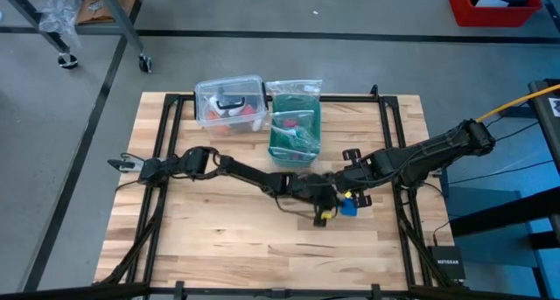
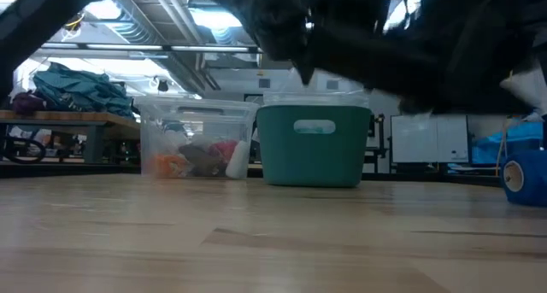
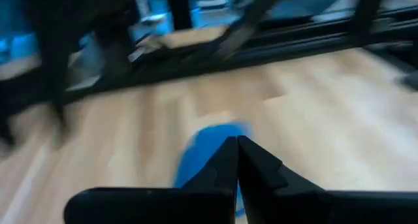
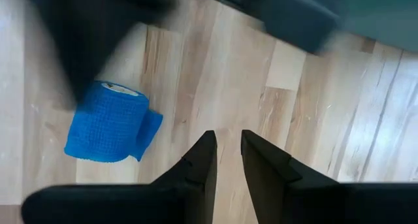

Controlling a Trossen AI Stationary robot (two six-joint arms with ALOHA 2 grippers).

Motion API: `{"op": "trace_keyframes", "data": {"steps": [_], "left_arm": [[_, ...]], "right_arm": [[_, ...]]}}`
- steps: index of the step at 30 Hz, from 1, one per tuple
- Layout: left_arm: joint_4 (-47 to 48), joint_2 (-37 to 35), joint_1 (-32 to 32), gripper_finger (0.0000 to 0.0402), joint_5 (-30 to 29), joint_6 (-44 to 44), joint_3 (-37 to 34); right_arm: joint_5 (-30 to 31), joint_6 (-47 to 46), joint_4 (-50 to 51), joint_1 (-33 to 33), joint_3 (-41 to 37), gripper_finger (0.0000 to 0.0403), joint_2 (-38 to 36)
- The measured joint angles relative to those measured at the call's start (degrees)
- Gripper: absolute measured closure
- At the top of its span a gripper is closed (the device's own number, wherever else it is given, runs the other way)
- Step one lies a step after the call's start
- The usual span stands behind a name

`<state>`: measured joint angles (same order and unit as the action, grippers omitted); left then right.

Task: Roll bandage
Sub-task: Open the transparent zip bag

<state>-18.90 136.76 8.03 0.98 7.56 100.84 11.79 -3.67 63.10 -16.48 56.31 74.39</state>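
The blue bandage is a small roll lying on its side on the wooden table, with a short loose tail sticking out. It also shows in the high view right of the table's middle, and at the right edge of the low view. My left gripper is shut, right by the roll, which shows blurred behind its fingertips. My right gripper stands beside the roll over bare wood, its fingers a narrow gap apart and empty. Both grippers meet near the table's middle. My left gripper is shut with its fingertips in front of the blue roll. The view is blurred, and I cannot tell whether the fingers touch the roll or hold any part of it.
A teal-green basket and a clear plastic box with several items stand side by side at the table's far edge, and both show in the low view. Bare wood lies toward the near edge. A black frame runs around the table.
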Motion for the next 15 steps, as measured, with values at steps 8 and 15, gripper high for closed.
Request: {"op": "trace_keyframes", "data": {"steps": [8,15], "left_arm": [[2.0,-0.2,3.0,0.0401,-0.2,6.3,0.1],[7.1,-2.0,5.2,0.0401,-0.3,-1.2,0.0]], "right_arm": [[1.0,1.1,-0.2,0.0,0.0,0.0327,0.0],[0.7,1.1,-0.1,0.0,0.0,0.0327,0.0]]}}
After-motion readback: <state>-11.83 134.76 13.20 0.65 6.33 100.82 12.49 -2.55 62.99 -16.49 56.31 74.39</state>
